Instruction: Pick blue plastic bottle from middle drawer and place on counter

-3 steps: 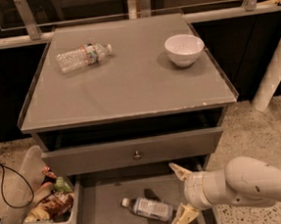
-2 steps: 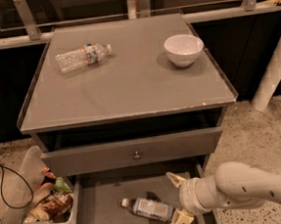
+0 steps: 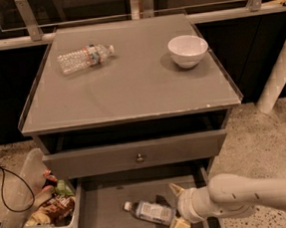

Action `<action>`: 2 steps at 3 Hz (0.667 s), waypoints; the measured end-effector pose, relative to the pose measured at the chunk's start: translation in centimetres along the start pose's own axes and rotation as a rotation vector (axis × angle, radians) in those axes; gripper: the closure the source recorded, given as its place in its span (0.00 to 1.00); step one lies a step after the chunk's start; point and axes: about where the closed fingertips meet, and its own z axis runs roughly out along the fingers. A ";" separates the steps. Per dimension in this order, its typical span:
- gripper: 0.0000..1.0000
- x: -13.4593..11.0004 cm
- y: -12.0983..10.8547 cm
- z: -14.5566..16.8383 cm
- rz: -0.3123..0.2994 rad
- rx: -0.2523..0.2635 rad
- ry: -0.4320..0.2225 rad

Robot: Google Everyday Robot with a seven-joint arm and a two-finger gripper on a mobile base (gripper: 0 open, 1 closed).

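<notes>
The blue plastic bottle (image 3: 149, 212) lies on its side on the floor of the open middle drawer (image 3: 102, 214), white cap pointing left. My gripper (image 3: 176, 209) is open, right at the bottle's base end, one pale finger above and one below it; I cannot tell if they touch the bottle. The white arm reaches in from the right. The counter (image 3: 130, 82) is the grey glossy cabinet top above.
A clear ribbed water bottle (image 3: 84, 57) lies on the counter's back left. A white bowl (image 3: 188, 50) stands at its back right. A closed drawer front with a round knob (image 3: 140, 157) overhangs the open drawer. A bin of snack packets (image 3: 38, 205) sits on the floor at left.
My gripper has moved down, closing in on the bottle's base end. The bottle has not moved.
</notes>
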 end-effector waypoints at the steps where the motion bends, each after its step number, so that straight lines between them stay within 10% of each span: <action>1: 0.00 1.8 -0.3 2.8 0.046 0.011 0.017; 2: 0.00 4.4 -0.4 8.0 0.095 0.021 0.029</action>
